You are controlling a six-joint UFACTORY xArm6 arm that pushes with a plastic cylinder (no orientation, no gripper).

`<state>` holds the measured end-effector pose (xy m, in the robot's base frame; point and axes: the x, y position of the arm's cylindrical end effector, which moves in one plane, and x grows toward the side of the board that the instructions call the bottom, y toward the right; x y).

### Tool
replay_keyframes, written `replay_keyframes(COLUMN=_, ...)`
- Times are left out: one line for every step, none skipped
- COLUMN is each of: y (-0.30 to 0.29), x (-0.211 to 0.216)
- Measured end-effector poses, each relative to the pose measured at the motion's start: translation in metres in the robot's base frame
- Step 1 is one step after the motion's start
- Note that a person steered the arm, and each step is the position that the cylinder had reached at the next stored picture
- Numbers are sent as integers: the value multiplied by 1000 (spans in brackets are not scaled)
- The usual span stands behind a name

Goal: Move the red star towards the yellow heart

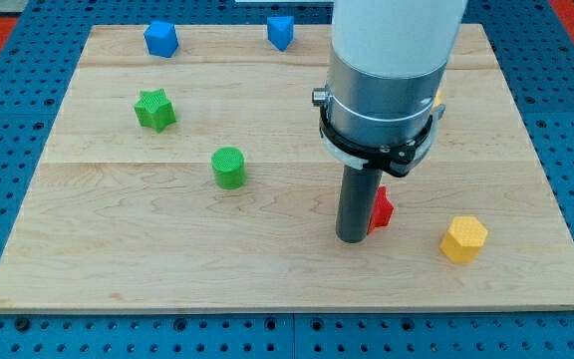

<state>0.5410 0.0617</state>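
Your tip point(353, 237) had no jaws, nothing held; it sat touching the red star point(381, 208) on its left, mid-board. Yellow heart wasn't clearly visible. You'd best confirm its spot before pushing, avoiding the near-right yellow block point(463, 239).

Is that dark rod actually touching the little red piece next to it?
Cannot tell. In the camera view my tip stands directly against the red star's left side, hiding part of it; no gap shows, but the contact itself is covered by the rod.
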Motion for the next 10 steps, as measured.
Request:
replay_keyframes(y=1, x=7)
replay_keyframes(y=8, x=11)
replay_keyframes(y=21, x=11)
replay_keyframes(y=22, x=8)
replay_keyframes(y=22, x=-16)
replay_keyframes(y=22, x=-44)
replay_keyframes(y=27, x=-72)
replay_keyframes(y=27, x=-106)
replay_keyframes(y=27, x=-144)
replay_keyframes(y=27, x=-179)
